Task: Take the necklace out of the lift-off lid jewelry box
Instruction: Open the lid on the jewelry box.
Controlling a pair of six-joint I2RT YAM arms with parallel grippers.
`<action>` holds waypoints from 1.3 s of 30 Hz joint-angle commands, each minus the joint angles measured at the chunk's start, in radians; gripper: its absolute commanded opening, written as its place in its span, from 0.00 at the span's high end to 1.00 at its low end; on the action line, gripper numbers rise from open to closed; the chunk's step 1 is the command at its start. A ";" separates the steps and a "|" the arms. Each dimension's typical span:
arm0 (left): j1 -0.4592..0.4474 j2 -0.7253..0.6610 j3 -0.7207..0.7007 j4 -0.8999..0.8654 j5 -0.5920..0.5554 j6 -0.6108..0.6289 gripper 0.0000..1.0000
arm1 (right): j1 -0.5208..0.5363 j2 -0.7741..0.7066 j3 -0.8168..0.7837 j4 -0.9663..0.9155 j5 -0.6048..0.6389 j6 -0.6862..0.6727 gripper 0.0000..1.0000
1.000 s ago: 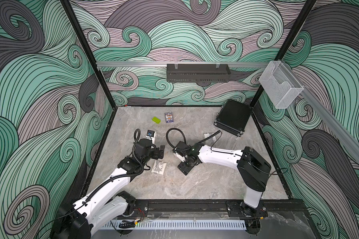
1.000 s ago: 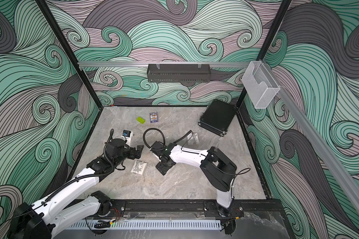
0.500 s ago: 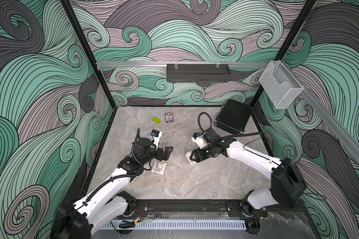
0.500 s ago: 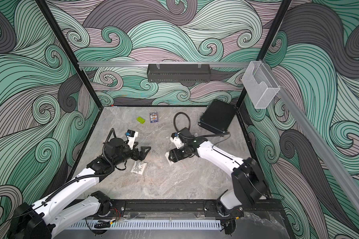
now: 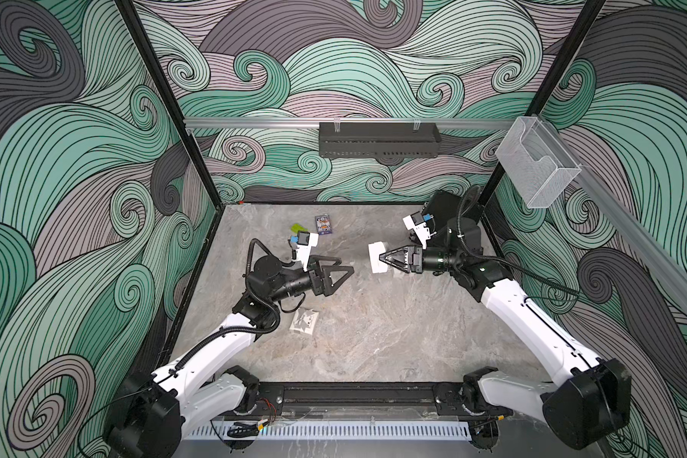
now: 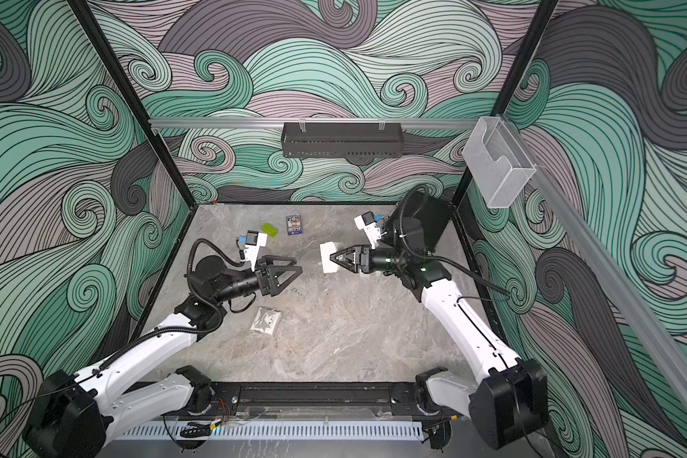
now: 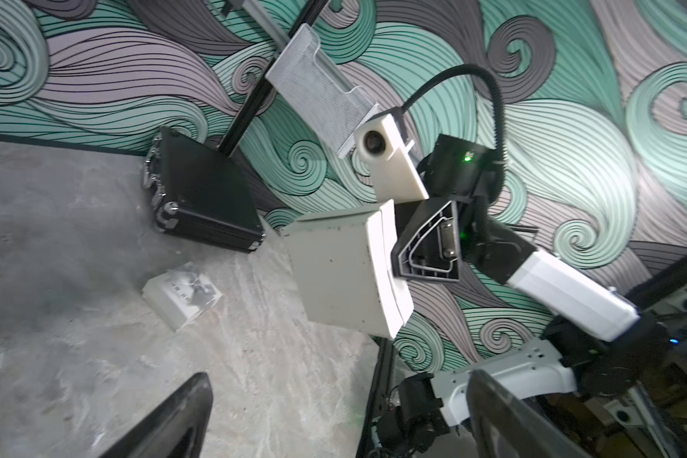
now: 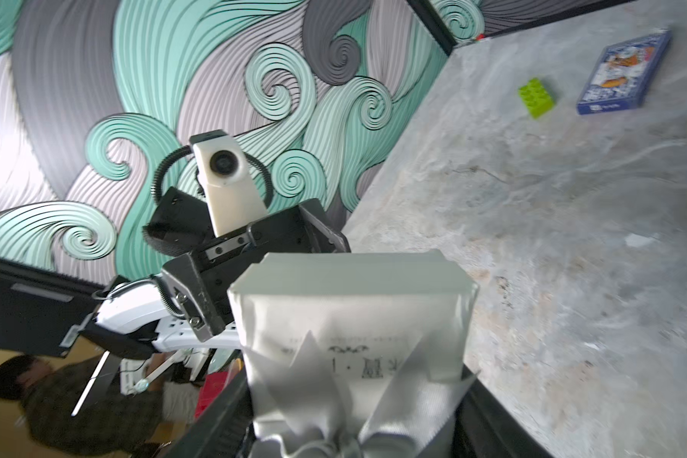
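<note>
Brick (image 8: 536, 97), card pack (image 8: 623, 75), case (image 7: 207, 198); jewelry box (image 5: 377, 257) aloft

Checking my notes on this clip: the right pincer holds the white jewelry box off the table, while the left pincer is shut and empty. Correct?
Not quite. The left pincer is open, not shut; both top views show its jaws spread wide. It is empty, and the right pincer does hold the white jewelry box off the table.

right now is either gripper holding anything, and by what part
The right gripper holds the white box in the air, jaws clamped on two opposite sides at its ribboned end. The left gripper is open and empty.
</note>
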 commanded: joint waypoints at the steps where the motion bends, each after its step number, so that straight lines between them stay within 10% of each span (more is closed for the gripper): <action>1: -0.022 -0.010 0.061 0.122 0.058 -0.083 0.01 | 0.001 -0.001 0.005 0.180 -0.127 0.088 0.32; 15: -0.072 0.067 0.122 0.167 0.072 -0.153 0.06 | 0.107 -0.005 0.032 0.250 -0.158 0.080 0.31; 25: -0.098 0.058 0.137 0.130 0.071 -0.109 0.20 | 0.125 0.027 0.041 0.325 -0.168 0.140 0.32; 29: -0.103 0.058 0.141 0.124 0.068 -0.108 0.40 | 0.125 0.033 0.040 0.331 -0.168 0.143 0.32; 39: -0.103 0.014 0.140 0.013 0.019 -0.043 0.43 | 0.071 0.001 0.030 0.220 -0.132 0.073 0.32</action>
